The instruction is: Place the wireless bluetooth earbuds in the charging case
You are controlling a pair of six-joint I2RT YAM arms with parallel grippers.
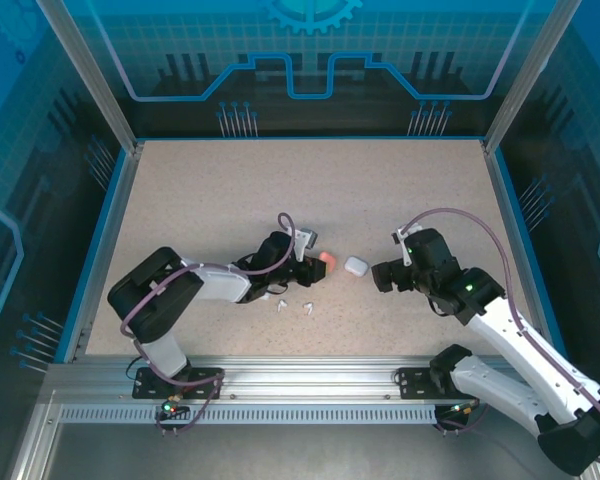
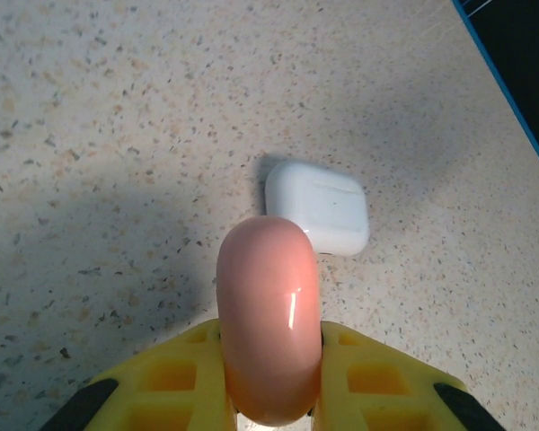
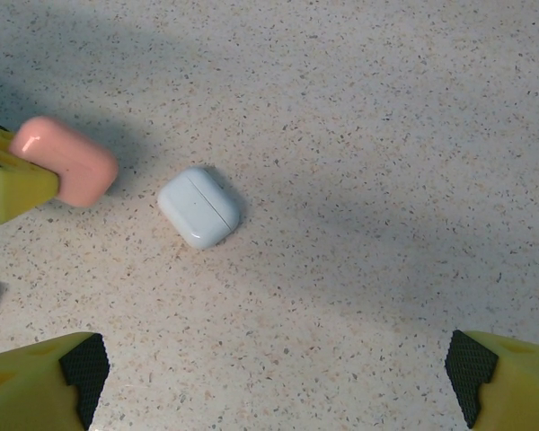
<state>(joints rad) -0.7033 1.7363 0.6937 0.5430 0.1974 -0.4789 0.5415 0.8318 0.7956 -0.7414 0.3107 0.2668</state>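
Charging case first: the salmon-pink rounded charging case (image 2: 269,323) sits pinched between the yellow fingers (image 2: 171,382) of the left gripper (image 2: 269,364). They're clamped tight on its sides, and most of its glossy body pokes out past the tips.

Just beyond it lies the white rounded charging case (image 2: 319,206), flat on the speckled beige tabletop (image 1: 230,190) with its lid down. There's a small gap between the two cases.

Over on the other side, the right gripper (image 3: 274,377) hangs with its jaws spread as wide as they go and nothing between them. The white case is out ahead of its fingertips on bare table.

Further out, two tiny white stemmed earbuds (image 1: 280,306) lie loose on the table just beside the left forearm, on its near side, well short of either case.
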